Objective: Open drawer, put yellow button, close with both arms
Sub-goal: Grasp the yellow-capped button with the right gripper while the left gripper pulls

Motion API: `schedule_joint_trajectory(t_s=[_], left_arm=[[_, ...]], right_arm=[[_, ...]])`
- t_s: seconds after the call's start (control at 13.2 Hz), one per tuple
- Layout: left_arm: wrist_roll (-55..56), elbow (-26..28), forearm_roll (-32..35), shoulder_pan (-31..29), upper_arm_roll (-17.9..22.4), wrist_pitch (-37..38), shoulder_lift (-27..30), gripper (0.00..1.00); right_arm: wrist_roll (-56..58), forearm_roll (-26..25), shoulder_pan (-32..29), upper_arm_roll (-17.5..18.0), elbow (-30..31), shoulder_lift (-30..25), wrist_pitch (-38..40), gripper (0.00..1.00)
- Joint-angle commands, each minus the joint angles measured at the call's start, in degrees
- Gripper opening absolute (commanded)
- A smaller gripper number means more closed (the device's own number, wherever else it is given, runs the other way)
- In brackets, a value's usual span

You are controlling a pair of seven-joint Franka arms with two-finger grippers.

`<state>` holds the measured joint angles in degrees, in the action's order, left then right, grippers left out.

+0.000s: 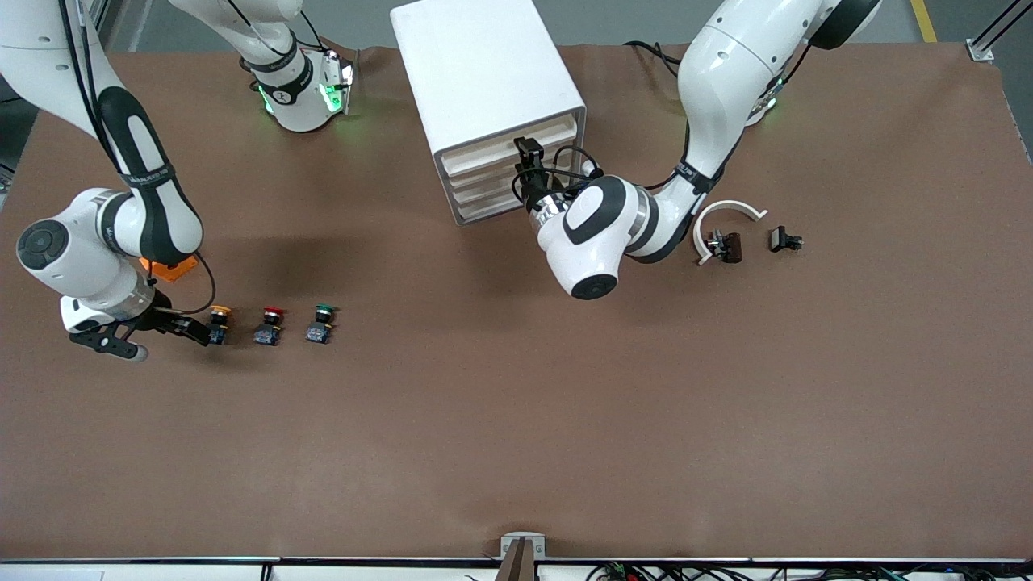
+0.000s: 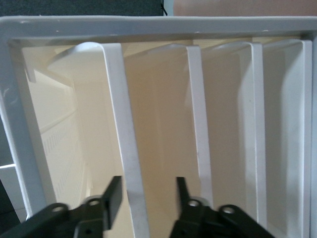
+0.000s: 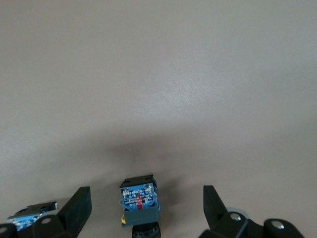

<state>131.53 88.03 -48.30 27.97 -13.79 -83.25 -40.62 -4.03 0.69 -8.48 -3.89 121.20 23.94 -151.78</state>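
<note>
Cream-white drawer (image 2: pixel 126 148) front sits between left gripper (image 2: pixel 146 193) jaws, open; close squarely, pull straight. Right gripper (image 3: pixel 147 206) (spread) straddles yellow button (image 1: pixel 219 322) on table beside red one

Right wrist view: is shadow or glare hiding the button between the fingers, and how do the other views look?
Right wrist view: the yellow button sits in a soft shadow, label readable, between open right gripper fingers; mild sheen on the table. Left wrist view: evenly lit drawer front, left gripper open around it. Front view: arm shadows on the mat, no glare.
</note>
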Motion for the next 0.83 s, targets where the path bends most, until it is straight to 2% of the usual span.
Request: schedule_joint_trajectory(t_s=[0.0, 0.08, 0.3, 0.6, 0.68, 0.76], left_arm=[[2.2, -1.5, -1.7, 0.1, 0.3, 1.0, -1.6, 0.1], [2.4, -1.5, -2.1, -0.3, 0.3, 1.0, -2.3, 0.01], [3.6, -1.6, -2.4, -1.0, 1.0, 1.0, -2.8, 0.0], [3.4, -2.9, -2.2, -5.3, 1.0, 1.0, -2.8, 0.0], [3.3, -3.1, -2.2, -6.2, 1.0, 1.0, -2.8, 0.0], [3.3, -3.6, -2.2, -7.3, 1.0, 1.0, -2.8, 0.0]], right_arm=[[-0.7, 0.4, 0.2, 0.4, -0.3, 0.8, 0.1, 1.0], [-0.6, 0.4, 0.5, 0.4, -0.3, 1.4, 0.0, 1.0], [-0.2, 0.4, 1.3, 0.4, -0.3, 2.9, 0.3, 1.0], [-0.1, 0.4, 1.4, 0.4, -0.4, 3.7, 0.5, 1.0], [0.0, 0.4, 1.4, 0.4, -0.4, 3.8, 0.6, 0.97], [0.1, 0.3, 1.4, 0.4, -0.3, 3.7, 0.7, 0.77]])
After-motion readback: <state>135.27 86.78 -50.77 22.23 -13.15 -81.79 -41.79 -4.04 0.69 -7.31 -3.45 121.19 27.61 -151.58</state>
